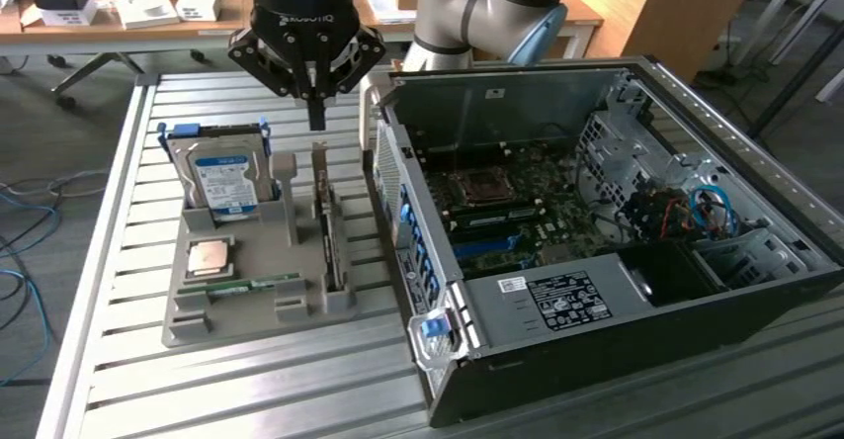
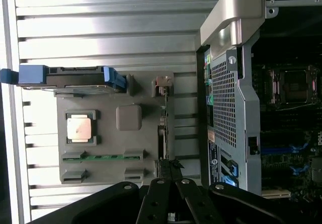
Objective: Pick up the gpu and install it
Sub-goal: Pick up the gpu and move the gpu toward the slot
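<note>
Item 1, gpu (image 1: pixel 327 223): a dark card with a metal bracket at one end. It stands on its long edge in a slot of the grey holder tray (image 1: pixel 244 325), on the side of the tray nearest the computer case. Nothing is holding it, so I log it as seated and not yet picked up.

Item 2, gripper (image 1: pixel 315 118): it hangs above the bracket end of the gpu, clear of it and pointing straight down. Its jaws are pressed together with nothing between them. In the wrist view the closed fingertips lie over one end of the card's thin edge.

Item 3, tray contents beside the gpu: a hard drive (image 1: pixel 227 177) with a blue label stands upright at the far end. A processor chip (image 1: pixel 211 258) lies flat in its recess, and a green memory stick (image 1: pixel 248 285) lies in front of it.

Item 4, computer case (image 1: pixel 633 360): it lies open on the slatted table (image 1: pixel 264 385) just beside the tray, with the motherboard (image 1: pixel 515 207) exposed.

Step in hand, in my judgement: the approach for the pick-up, with installation not begun. A grasp here calls for parted jaws set across the card's thin edge, then a straight descent clear of the neighbouring tray post (image 1: pixel 285 177).
</note>
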You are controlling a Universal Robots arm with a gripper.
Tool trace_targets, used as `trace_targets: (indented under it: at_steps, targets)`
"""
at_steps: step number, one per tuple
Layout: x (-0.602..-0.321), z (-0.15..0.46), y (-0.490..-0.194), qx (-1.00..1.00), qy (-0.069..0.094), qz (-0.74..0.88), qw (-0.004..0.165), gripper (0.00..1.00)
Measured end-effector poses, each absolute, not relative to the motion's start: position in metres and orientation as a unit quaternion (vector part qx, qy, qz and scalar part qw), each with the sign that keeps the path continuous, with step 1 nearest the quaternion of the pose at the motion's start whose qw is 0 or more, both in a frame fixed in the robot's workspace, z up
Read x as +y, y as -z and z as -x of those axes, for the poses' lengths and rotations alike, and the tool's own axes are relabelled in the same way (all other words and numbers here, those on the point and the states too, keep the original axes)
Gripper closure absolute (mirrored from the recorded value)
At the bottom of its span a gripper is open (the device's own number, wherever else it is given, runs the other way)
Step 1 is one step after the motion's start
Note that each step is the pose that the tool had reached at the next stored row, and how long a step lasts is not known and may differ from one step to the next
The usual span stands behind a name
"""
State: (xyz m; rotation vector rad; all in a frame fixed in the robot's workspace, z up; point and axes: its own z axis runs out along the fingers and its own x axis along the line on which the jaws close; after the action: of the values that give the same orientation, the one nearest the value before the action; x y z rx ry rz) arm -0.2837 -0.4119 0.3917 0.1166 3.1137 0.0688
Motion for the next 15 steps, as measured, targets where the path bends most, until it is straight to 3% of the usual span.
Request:
trace_targets:
  at_steps: [3, 5, 8, 10, 13, 15]
  targets:
    - [-0.4119, 0.2838, -0.3917, 0.999, -0.022, -0.037, 0.012, 0.89]
    - [-0.4119, 0.2837, -0.3917, 0.999, -0.022, -0.037, 0.012, 0.84]
    - [-0.4119, 0.2837, -0.3917, 0.999, -0.022, -0.037, 0.012, 0.65]
    - [-0.4119, 0.2837, -0.3917, 0.999, -0.022, -0.037, 0.012, 0.65]
    - [-0.4119, 0.2837, -0.3917, 0.999, -0.022, -0.037, 0.012, 0.53]
    - [-0.4119, 0.2838, -0.3917, 0.999, -0.022, -0.037, 0.012, 0.53]
